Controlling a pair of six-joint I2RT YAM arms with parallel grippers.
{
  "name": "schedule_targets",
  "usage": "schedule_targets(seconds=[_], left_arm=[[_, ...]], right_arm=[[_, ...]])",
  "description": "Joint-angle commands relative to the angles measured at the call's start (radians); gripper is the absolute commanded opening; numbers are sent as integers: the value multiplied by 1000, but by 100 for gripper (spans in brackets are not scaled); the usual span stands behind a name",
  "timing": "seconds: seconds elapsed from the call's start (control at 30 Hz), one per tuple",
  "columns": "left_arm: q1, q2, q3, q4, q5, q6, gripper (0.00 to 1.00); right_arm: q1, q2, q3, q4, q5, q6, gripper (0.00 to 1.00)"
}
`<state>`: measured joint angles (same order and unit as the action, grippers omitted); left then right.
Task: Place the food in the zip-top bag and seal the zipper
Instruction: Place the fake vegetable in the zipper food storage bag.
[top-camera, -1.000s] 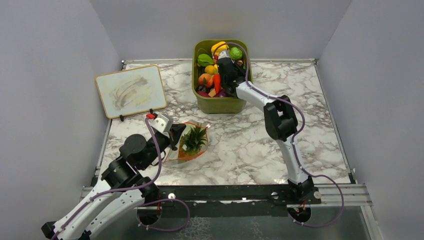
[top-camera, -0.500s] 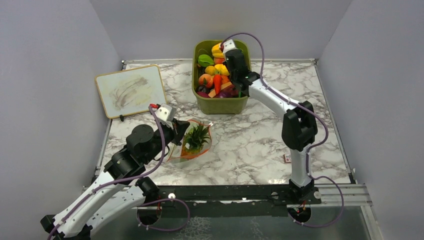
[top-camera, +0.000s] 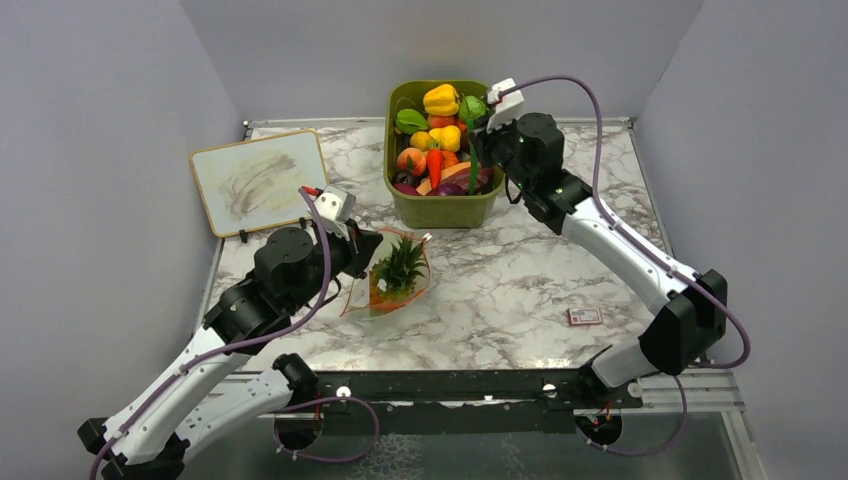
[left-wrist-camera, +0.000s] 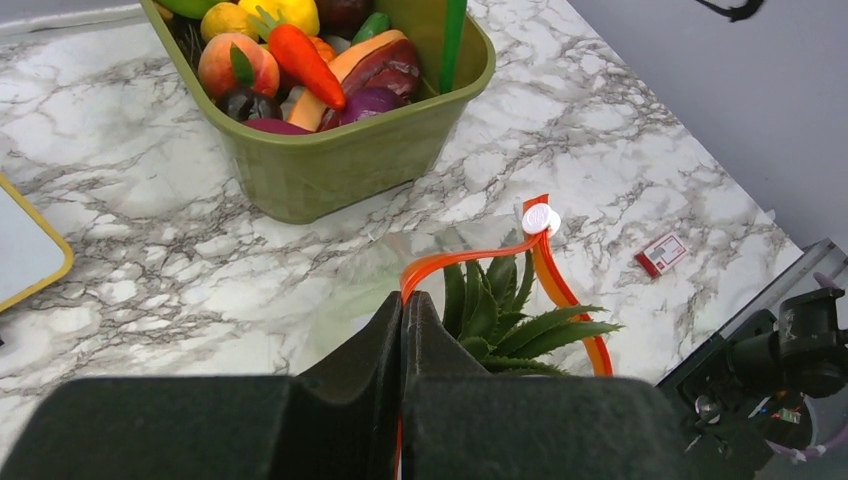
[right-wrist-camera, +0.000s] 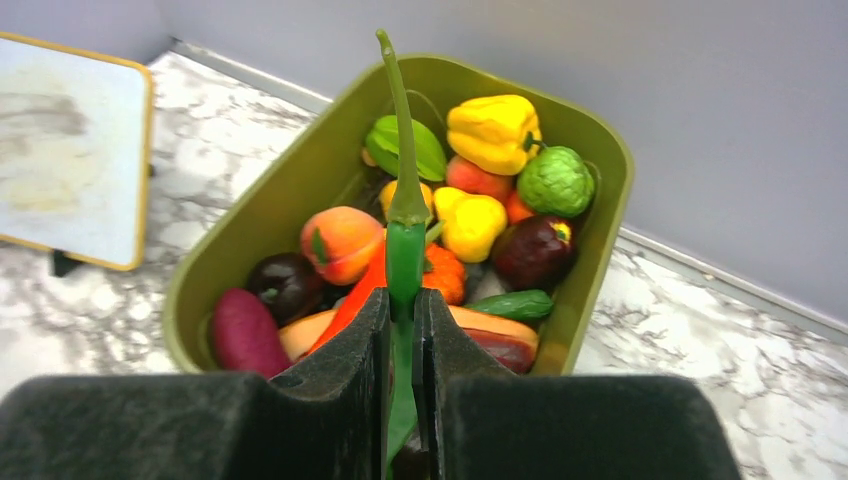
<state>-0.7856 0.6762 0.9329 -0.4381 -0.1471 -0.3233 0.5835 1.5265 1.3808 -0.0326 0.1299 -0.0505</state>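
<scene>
A small whiteboard (top-camera: 262, 180) is standing at the far left of the marble desk (top-camera: 500, 270). Just to its right, the left pincer (left-wrist-camera: 402, 312) is staying pressed together on the orange-red zipper (left-wrist-camera: 572, 312) at the near end of the zip-top bag (top-camera: 392, 295), pinching the strip flat between its pads. Compared with a second ago, that arm has been carrying the bag's mouth a little to the right and higher. The orange bumpy fruit (top-camera: 400, 270) is sitting inside the clear bag with its green leaves pointing up through the open mouth, and the white slider (left-wrist-camera: 541, 217) is resting at the far end of the strip.

Behind the bag, the olive bin (top-camera: 440, 210) is holding the other food, among it a peach-coloured fruit (right-wrist-camera: 341, 243) and a light-green ball (right-wrist-camera: 556, 181).

A second ago the right arm was reaching down into the bin. Now the right pincer (right-wrist-camera: 402, 312) is hanging above the bin's right side, clamped on a long green chili (right-wrist-camera: 405, 235), and the arm's elbow is swinging out to the right. That swing is uncovering a small red-and-white card (top-camera: 584, 316) lying on the desk at the right.
</scene>
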Motion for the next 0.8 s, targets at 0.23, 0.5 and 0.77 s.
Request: schedule_targets(seconds=[0.23,0.5,0.77], left_arm=[[2,64,78,37,-26,-110,0],[2,121,111,51,-40,-146,0],[2,143,116,66,-48,-156,0]], right_arm=[[6,-224,-239,150,-319,220,4],[6,-353,-320,243,-396,279,3],[5,-470,-351,227,-342,248,1]])
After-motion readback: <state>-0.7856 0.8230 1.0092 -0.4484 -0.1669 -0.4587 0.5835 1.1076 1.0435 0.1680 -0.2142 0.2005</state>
